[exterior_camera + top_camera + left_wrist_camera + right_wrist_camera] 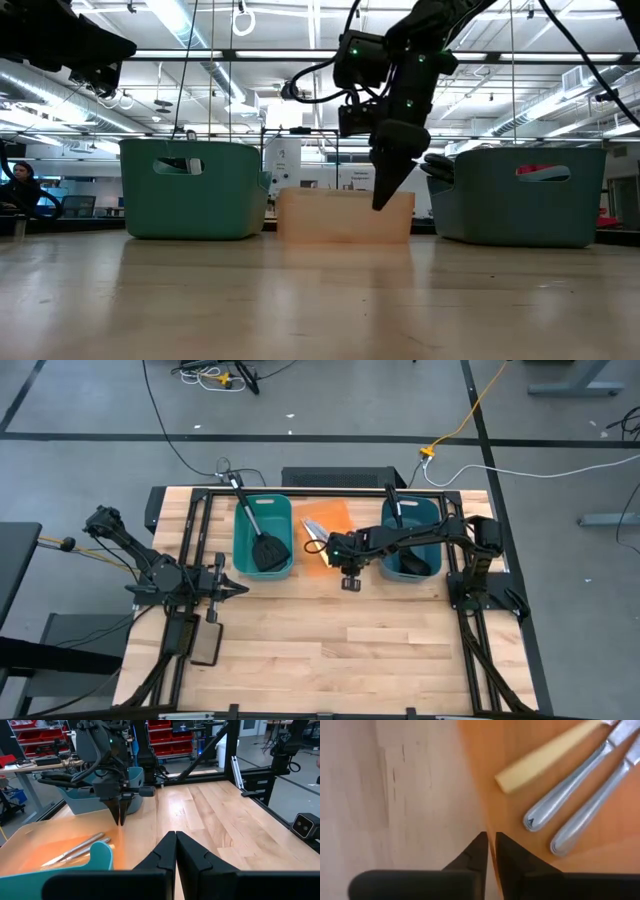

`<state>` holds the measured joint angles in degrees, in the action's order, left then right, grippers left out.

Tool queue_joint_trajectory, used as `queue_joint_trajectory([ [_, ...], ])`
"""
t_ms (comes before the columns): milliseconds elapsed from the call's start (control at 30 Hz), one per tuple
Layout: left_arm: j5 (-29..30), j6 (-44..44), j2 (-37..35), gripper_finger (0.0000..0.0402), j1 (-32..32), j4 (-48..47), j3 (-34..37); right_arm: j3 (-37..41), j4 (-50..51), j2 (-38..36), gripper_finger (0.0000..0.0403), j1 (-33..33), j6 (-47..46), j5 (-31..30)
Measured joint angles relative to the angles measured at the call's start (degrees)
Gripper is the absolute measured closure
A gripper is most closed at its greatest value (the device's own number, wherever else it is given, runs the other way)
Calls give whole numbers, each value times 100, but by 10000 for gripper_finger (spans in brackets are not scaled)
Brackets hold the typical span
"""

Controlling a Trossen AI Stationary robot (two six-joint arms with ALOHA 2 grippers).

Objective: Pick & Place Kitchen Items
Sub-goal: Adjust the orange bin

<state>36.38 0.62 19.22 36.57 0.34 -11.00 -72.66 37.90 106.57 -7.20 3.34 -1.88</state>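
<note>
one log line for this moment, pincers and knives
right pincer: shut on front rim of orange bin | knives: in orange bin | left pincer: shut, waiting at table's left

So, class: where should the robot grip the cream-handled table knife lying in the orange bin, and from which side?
Probably from straight above, across the thick cream handle. The knife lies flat on the orange bin's floor beside two silver knives, so a side approach meets the wall. The right gripper, closed, hangs at the bin's edge.
</note>
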Motion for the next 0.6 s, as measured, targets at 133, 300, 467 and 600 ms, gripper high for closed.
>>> queue_joint_trajectory([
  [133, 0, 2, 0, 384, -1, 0, 0, 0, -98, 1, 377, 8, -229, 75],
  [300, 0, 2, 0, 384, -1, 0, 0, 0, -183, 0, 378, 13, -331, 273],
  [467, 0, 22, 0, 384, -1, 0, 0, 0, -126, 0, 378, 15, -4, 285],
  [600, 0, 23, 0, 384, -1, -2, 0, 0, -130, -1, 378, 15, 107, 286],
])
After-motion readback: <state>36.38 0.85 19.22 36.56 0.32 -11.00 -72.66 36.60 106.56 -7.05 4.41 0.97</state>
